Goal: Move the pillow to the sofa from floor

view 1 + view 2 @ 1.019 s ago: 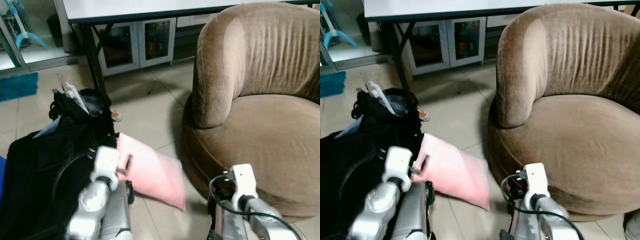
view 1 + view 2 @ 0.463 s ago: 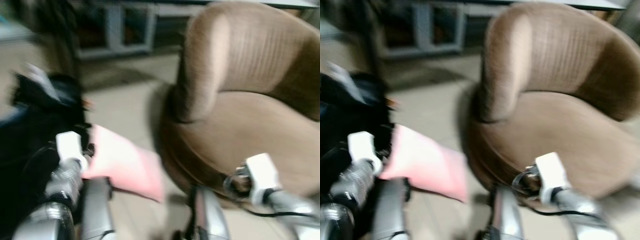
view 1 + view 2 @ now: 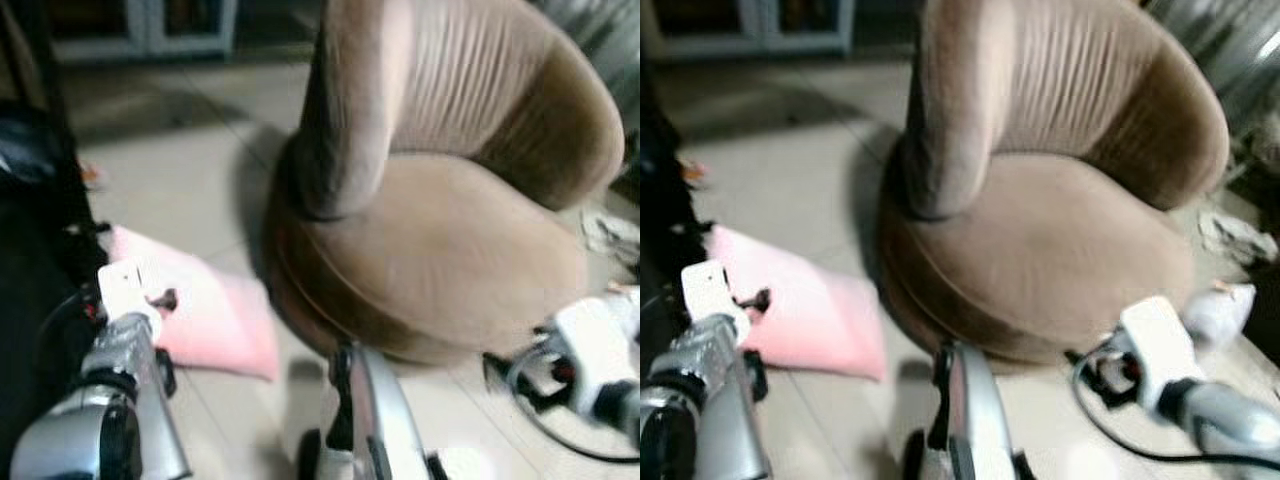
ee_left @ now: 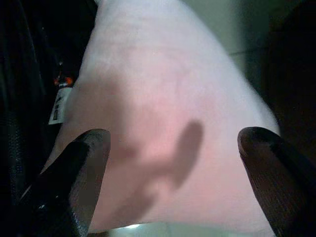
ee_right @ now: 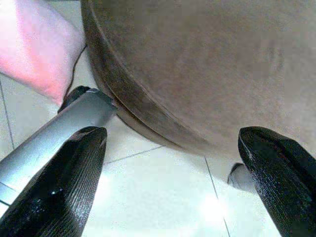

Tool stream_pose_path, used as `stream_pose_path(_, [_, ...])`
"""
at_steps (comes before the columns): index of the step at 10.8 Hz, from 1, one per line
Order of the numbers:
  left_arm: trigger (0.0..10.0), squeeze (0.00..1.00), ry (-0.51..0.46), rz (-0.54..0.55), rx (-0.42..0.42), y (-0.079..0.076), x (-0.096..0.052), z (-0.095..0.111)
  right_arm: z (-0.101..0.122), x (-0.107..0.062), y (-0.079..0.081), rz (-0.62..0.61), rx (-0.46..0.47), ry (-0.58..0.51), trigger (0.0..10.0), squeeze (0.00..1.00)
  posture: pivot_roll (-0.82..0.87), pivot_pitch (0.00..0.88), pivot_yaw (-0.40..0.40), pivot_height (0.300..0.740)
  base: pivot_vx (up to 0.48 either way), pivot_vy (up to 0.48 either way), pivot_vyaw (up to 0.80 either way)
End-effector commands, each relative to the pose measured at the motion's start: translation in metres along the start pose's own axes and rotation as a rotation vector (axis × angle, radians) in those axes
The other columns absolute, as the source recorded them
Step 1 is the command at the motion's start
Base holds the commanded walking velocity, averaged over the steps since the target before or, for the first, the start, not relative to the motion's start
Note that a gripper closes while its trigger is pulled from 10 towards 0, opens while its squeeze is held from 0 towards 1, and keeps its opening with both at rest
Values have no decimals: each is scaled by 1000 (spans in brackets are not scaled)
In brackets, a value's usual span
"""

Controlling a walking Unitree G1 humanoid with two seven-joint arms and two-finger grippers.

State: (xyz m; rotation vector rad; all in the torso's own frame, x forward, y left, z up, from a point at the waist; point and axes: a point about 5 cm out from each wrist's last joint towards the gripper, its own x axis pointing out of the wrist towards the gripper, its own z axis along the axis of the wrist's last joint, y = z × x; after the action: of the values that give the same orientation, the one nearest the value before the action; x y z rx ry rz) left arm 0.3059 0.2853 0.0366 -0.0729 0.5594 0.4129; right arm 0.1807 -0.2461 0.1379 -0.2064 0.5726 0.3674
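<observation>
A pink pillow lies on the tiled floor, between a black bag and the base of the brown round sofa. My left arm reaches down over the pillow's near left end. In the left wrist view my left gripper is open just above the pillow, its fingers casting shadows on the fabric. My right arm is out at the lower right, in front of the sofa. My right gripper is open and holds nothing, facing the sofa's base and the floor.
A black bag fills the left side next to the pillow. Glass-door cabinets stand at the back. Small white items and clutter lie on the floor right of the sofa. My silver leg is below.
The camera has swung right, so the sofa and pillow sit further left in view. My right arm has moved out to the right. The pillow remains on the floor.
</observation>
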Motion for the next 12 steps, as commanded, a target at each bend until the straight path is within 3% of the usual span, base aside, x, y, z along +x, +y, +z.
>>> stream_pose_path(1, [10000,1000,-1,71,54,6,0,-1,0,-14,-6,-17,10,32,10000,0,-290,168,-365,482,0,0,0])
stream_pose_path(4, [10000,1000,-72,187,51,30,-2,6,0,-27,-6,-13,31,68,10000,0,-281,177,-377,453,0,0,0])
stream_pose_path(7, [10000,1000,-27,126,-30,21,-2,-8,0,-38,1,13,23,90,10000,0,-290,158,-378,453,0,0,0])
stream_pose_path(8, [10000,0,-12,121,-53,20,-3,-13,1,-42,1,17,16,95,10000,0,-296,145,-381,453,0,0,0])
stream_pose_path(10, [10000,0,32,125,-52,21,-4,-26,2,-46,0,17,11,107,10000,0,-297,140,-387,453,0,0,0])
stream_pose_path(12, [10000,0,28,152,-59,26,-5,-27,2,-50,0,27,14,116,10000,0,-294,133,-394,424,0,0,0])
